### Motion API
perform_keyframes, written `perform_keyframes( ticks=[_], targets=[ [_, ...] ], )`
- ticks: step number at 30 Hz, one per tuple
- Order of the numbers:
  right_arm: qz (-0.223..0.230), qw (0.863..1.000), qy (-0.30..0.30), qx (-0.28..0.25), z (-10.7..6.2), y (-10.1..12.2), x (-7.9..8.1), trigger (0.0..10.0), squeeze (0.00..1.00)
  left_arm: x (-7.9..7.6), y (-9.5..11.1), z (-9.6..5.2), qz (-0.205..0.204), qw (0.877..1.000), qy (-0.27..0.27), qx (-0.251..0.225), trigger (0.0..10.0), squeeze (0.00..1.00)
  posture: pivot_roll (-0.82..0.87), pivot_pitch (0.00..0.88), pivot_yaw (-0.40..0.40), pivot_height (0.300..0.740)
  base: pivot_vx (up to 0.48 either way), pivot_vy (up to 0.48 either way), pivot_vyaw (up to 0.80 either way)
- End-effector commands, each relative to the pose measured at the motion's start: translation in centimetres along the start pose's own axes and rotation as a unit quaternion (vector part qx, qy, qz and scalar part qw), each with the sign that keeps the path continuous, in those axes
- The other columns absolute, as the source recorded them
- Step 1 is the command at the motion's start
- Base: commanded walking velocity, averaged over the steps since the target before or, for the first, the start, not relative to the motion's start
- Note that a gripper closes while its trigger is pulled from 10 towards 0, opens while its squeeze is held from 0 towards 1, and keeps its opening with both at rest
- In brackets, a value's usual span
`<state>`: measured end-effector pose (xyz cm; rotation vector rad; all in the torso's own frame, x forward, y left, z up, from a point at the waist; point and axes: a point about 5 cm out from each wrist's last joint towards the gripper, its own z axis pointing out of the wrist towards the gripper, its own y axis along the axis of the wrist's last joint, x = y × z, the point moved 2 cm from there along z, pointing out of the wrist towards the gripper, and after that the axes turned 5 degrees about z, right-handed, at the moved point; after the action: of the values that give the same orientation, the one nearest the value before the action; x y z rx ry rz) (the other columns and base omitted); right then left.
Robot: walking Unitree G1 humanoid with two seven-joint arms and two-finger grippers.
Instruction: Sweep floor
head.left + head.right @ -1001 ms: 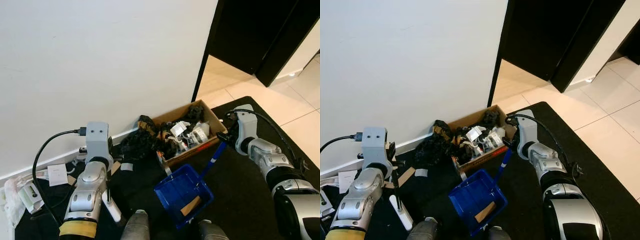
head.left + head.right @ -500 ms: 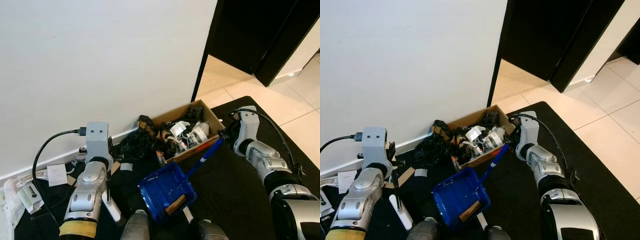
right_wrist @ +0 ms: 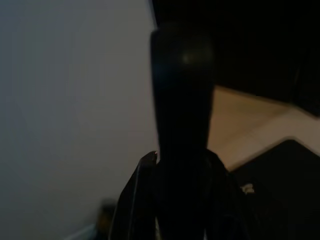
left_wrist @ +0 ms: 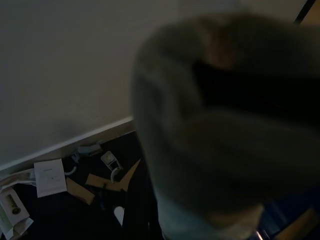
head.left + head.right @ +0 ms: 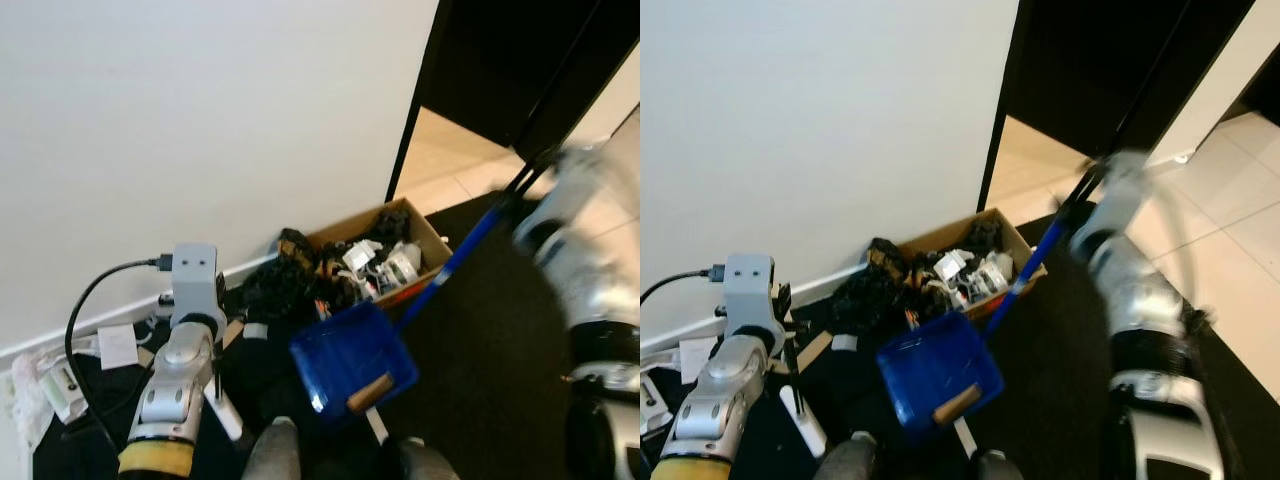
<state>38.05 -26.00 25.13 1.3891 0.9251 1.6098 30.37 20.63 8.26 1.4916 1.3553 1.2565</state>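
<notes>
I see the blue dustpan (image 5: 352, 360) raised off the dark mat (image 5: 480, 340), its tray hanging just in front of the open cardboard box (image 5: 372, 262) of rubbish that sits at the mat's back edge against the white wall (image 5: 200, 120). One brown scrap (image 5: 368, 392) lies in the tray near its lower lip. The dustpan's long axis runs along its blue handle (image 5: 455, 262), from the tray low and near me, up and away toward my right, with the open mouth of the tray tilted up toward the camera. My right gripper (image 5: 528, 180) is at the top end of that handle, but the arm is badly motion-blurred; in the right wrist view a dark shaft stands between the fingers, so I judge it is pinching the handle, though I cannot tell for certain. My left gripper (image 5: 195, 290) hangs idle near the mat's left edge, above scattered paper scraps (image 4: 50, 177); I cannot tell how its fingers are set. The risk, as I judge it: the tray is swinging fast and tilted, so the scrap could slide out onto the mat before reaching the box, or the tray could strike the box rim and spill.
</notes>
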Motion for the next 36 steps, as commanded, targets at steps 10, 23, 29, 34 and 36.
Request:
perform_keyframes(
  ticks=[10, 23, 29, 34, 36],
  targets=[
    [0.036, 0.991, -0.037, -0.122, -0.2, 8.3, -0.2, 10.0, 0.00, -0.9, -1.3, 0.2, 0.009, 0.999, -0.016, 0.027, 10.0, 0.00, 0.22, 0.146, -0.011, 0.740, 0.000, 0.000, 0.00],
    [-0.072, 0.974, -0.064, -0.204, 0.8, 8.0, 1.5, 10.0, 0.00, -0.3, -1.4, 0.1, 0.009, 1.000, -0.005, 0.026, 10.0, 0.00, 0.25, 0.136, -0.023, 0.740, 0.000, 0.000, 0.00],
    [-0.158, 0.954, -0.045, -0.251, 1.1, 7.4, 3.8, 10.0, 0.00, -0.3, -1.3, 0.1, 0.009, 1.000, -0.004, 0.024, 10.0, 0.00, 0.26, 0.132, -0.025, 0.740, 0.000, 0.000, 0.00],
    [-0.173, 0.944, -0.014, -0.280, 1.1, 6.7, 5.4, 10.0, 0.00, -0.1, -1.4, 0.1, 0.011, 1.000, -0.003, 0.024, 10.0, 0.00, 0.26, 0.127, -0.024, 0.740, 0.000, 0.000, 0.00],
    [-0.180, 0.940, -0.005, -0.291, 1.1, 6.4, 5.9, 10.0, 0.00, -0.1, -1.4, 0.1, 0.011, 1.000, -0.003, 0.025, 10.0, 0.00, 0.27, 0.124, -0.026, 0.740, 0.000, 0.000, 0.00]
  ],
)
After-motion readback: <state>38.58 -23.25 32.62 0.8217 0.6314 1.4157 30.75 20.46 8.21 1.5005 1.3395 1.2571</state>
